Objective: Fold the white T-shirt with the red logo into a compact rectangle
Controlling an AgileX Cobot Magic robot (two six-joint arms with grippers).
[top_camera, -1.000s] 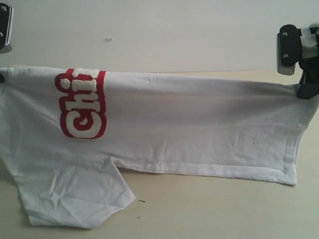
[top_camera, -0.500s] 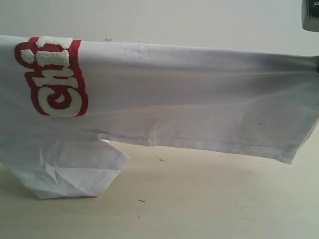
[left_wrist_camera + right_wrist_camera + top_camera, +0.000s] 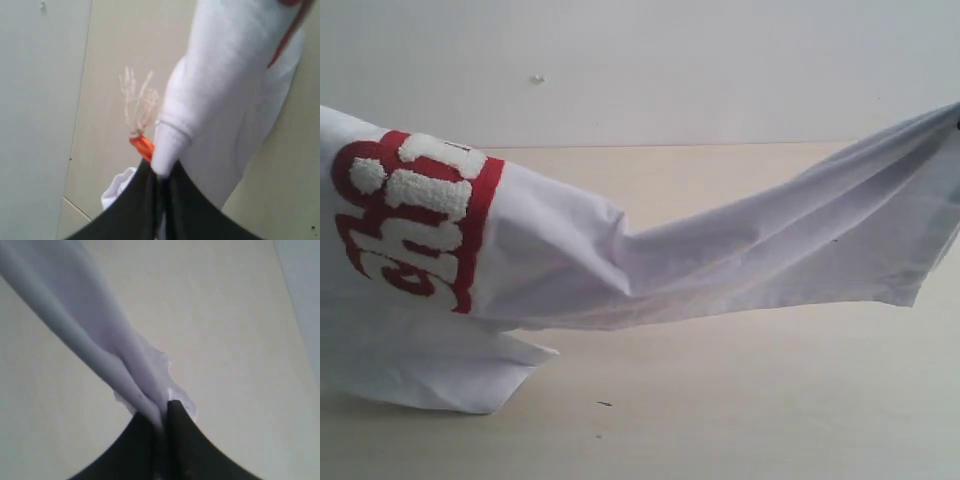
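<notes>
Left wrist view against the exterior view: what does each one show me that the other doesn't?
Only the left wrist view: the left hand shut on a bunched fold of the white T-shirt, with an orange knotted cord and loose threads beside it. Only the exterior view: the red logo with fluffy letters, the shirt sagging across toward the right edge, a sleeve hanging down to the table. Both: the lifted shirt, the table, some red trim.
</notes>
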